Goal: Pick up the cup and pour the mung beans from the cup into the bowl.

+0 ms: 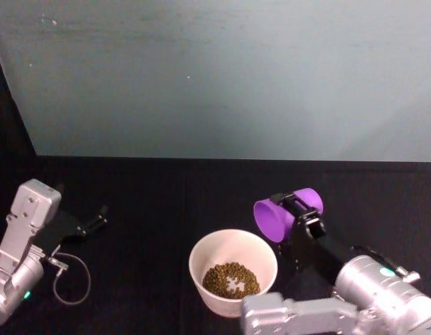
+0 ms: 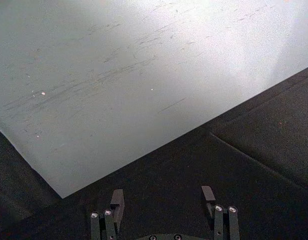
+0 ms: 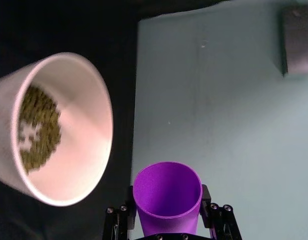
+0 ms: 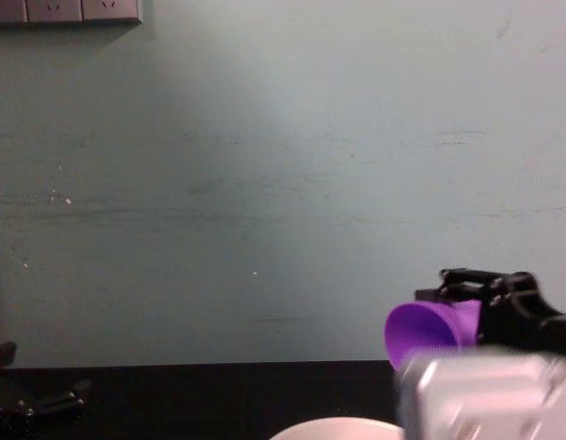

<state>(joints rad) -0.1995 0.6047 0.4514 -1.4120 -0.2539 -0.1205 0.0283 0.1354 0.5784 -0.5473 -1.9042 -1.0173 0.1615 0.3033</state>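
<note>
My right gripper [image 1: 300, 215] clamps the purple cup [image 1: 279, 215], tipped on its side with its mouth toward the white bowl [image 1: 232, 271] of mung beans [image 1: 231, 279] just beside it, while my left gripper [image 1: 98, 216] rests open, well apart.

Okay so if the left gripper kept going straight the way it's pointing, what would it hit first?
Probably nothing nearby: the left gripper, open, faces bare black tabletop, then the pale wall behind it. Depth is unclear.
</note>
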